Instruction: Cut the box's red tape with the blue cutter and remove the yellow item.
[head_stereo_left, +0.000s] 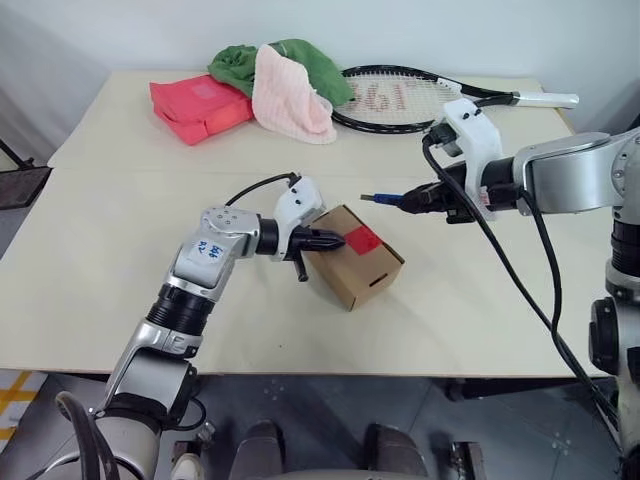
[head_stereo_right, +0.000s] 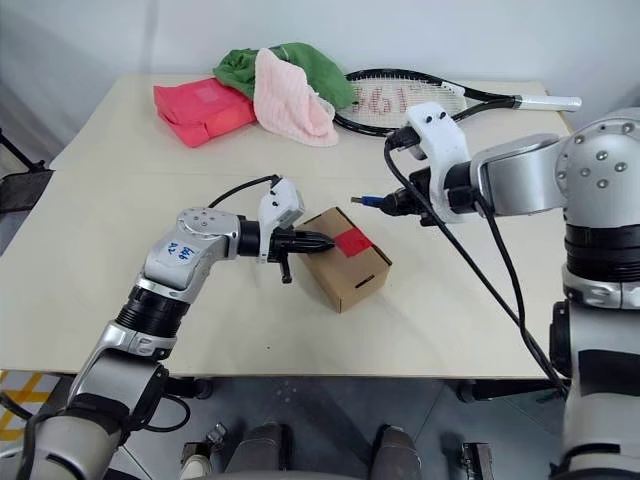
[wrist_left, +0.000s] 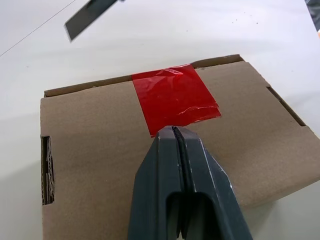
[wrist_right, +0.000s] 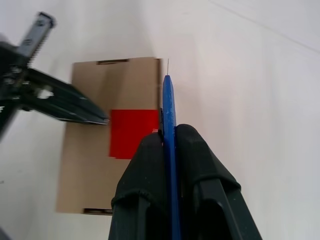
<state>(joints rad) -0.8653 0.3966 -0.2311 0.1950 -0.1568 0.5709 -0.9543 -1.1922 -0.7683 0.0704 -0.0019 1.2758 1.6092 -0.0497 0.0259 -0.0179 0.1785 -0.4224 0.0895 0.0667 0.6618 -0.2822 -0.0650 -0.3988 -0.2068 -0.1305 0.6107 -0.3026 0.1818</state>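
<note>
From the head, a pale table (head_stereo_left: 90, 290) stands against a light wall. The box (head_stereo_left: 352, 270) lies near its middle, red tape (head_stereo_left: 364, 240) on top, long axis slanting toward the front right. At the far edge lie a red-pink package (head_stereo_left: 198, 108), green cloth (head_stereo_left: 238, 62), pink cloth (head_stereo_left: 288, 97) and racket (head_stereo_left: 400, 98).

Left wrist view: the left gripper (wrist_left: 173, 131), fingers pressed together on nothing, rests its tips at the tape's edge.

Right wrist view: the right gripper (wrist_right: 169, 137) clamps the blue cutter (wrist_right: 168, 107), pointing along the box's edge beside the tape.
</note>
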